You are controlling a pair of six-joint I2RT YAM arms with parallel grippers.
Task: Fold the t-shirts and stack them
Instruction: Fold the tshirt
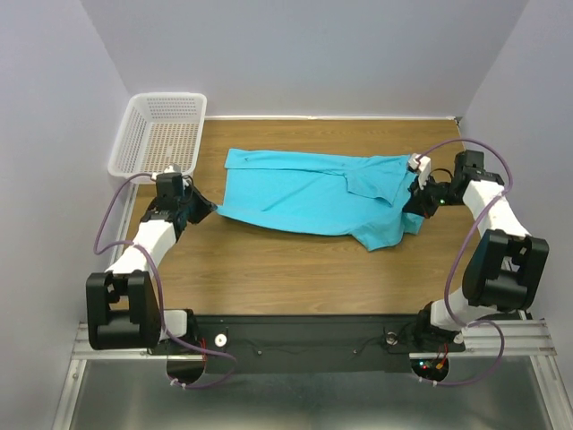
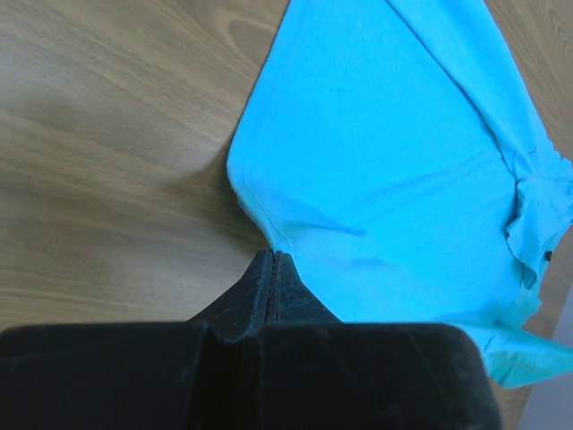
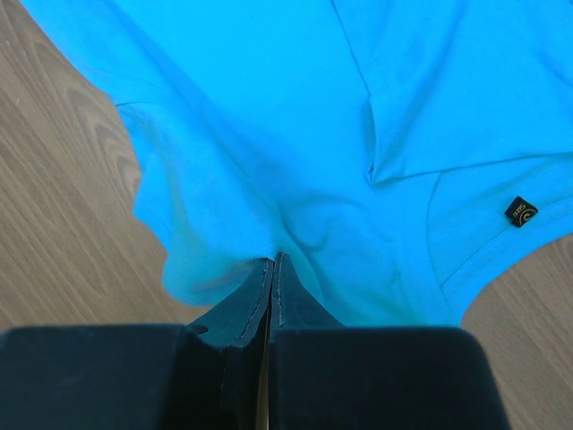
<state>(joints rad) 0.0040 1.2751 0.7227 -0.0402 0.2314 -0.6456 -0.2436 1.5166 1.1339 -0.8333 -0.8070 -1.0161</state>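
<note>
The left pincer (image 1: 209, 209) at nine o'clock, right pincer (image 1: 414, 202) at three, both nipped tight on the t-shirt (image 1: 304, 193); thin bites may slip under tension.

Lab cell (plain walls (image 1: 313, 54), aluminium frame (image 1: 537, 339))

T-shirt (image 3: 269, 134) cut off @ top; tag (image 3: 519, 211) txt unreadable.

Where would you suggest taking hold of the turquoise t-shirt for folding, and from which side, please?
I would pinch the thin edges at its two ends, each arm coming in low from its own outer side. The t-shirt lies spread sideways across the table, so only the edges offer a bite. The left gripper and right gripper are shut there.
</note>
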